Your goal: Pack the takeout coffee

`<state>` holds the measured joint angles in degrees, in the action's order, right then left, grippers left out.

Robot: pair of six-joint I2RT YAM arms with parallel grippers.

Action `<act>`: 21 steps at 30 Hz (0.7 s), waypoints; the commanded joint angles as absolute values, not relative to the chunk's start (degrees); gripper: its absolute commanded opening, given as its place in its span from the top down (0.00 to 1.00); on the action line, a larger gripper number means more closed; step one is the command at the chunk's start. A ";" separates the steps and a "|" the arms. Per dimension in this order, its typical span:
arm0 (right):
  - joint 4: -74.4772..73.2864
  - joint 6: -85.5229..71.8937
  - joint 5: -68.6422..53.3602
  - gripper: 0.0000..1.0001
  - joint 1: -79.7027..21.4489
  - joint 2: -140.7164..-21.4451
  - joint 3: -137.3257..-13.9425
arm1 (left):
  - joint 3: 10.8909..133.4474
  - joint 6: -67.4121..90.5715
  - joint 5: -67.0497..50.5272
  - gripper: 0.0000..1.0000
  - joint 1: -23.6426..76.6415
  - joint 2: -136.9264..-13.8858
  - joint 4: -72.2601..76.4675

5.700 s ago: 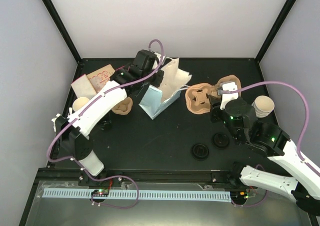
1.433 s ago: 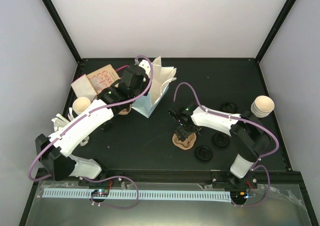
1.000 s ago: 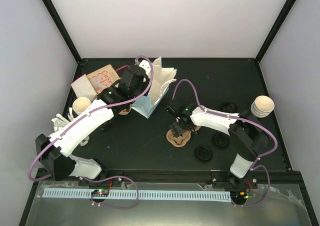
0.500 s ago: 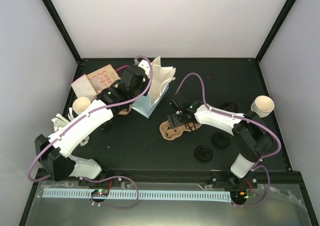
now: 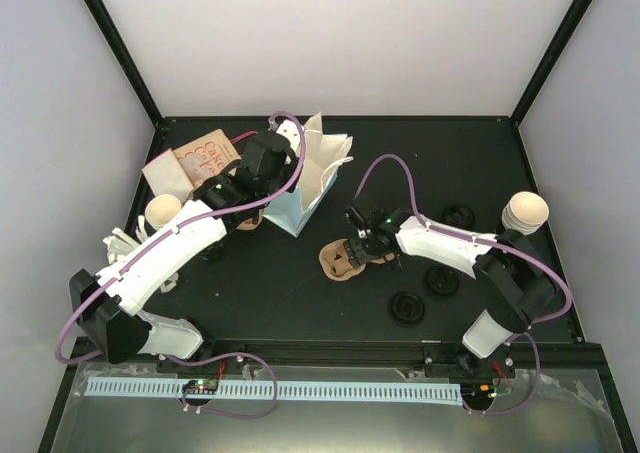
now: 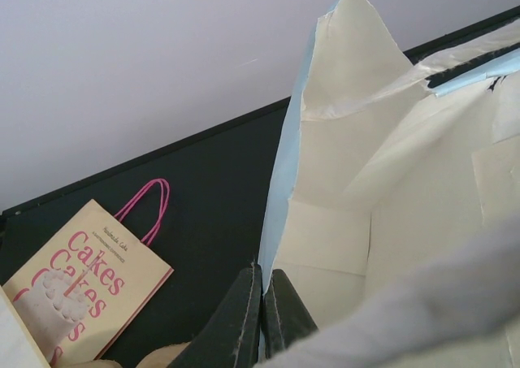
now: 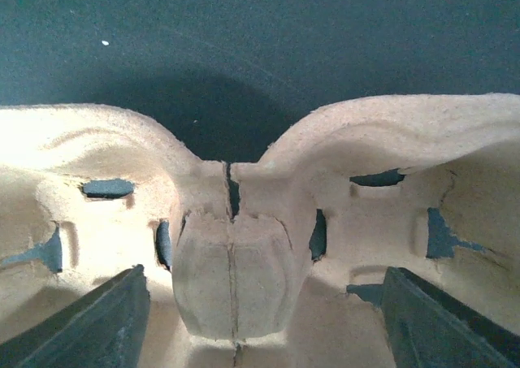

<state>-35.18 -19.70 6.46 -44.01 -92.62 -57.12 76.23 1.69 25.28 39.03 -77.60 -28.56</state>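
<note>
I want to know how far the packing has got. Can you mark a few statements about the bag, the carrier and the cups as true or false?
1. The left gripper is shut on the white paper bag's edge. True.
2. The cup carrier is inside that bag. False: it lies on the table, at the right gripper.
3. A stack of paper cups stands near the table's right edge. True.
4. The Cakes bag stands upright. False: it lies flat at the far left.
</note>
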 commanded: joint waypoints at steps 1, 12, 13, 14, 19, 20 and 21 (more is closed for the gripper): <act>-34.68 -17.35 5.79 0.23 -44.15 -94.48 -57.57 | 76.41 2.37 24.65 0.98 39.09 -76.38 -26.21; -34.10 -16.26 6.48 0.35 -44.36 -97.99 -59.55 | 76.64 2.29 24.71 0.98 39.03 -76.52 -26.38; -33.77 -16.26 6.38 0.37 -44.38 -97.93 -59.39 | 76.64 2.29 24.73 0.98 39.03 -76.47 -26.40; -33.45 -16.27 6.13 0.38 -44.44 -97.85 -59.21 | 76.64 2.23 24.73 0.98 39.04 -76.47 -26.40; -32.91 -16.26 5.67 0.45 -44.52 -97.83 -59.32 | 76.64 2.11 24.85 0.98 39.02 -76.59 -26.28; -32.91 -16.34 5.66 0.47 -44.45 -97.75 -59.37 | 76.60 2.11 24.85 0.98 39.07 -76.64 -26.28; -32.91 -16.29 5.73 0.50 -44.47 -97.67 -59.40 | 76.59 2.11 24.86 0.98 39.04 -76.64 -26.35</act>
<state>-34.22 -16.53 5.80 -44.27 -97.56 -58.15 76.23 1.69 25.28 39.03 -77.60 -28.56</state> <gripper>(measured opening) 0.534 0.026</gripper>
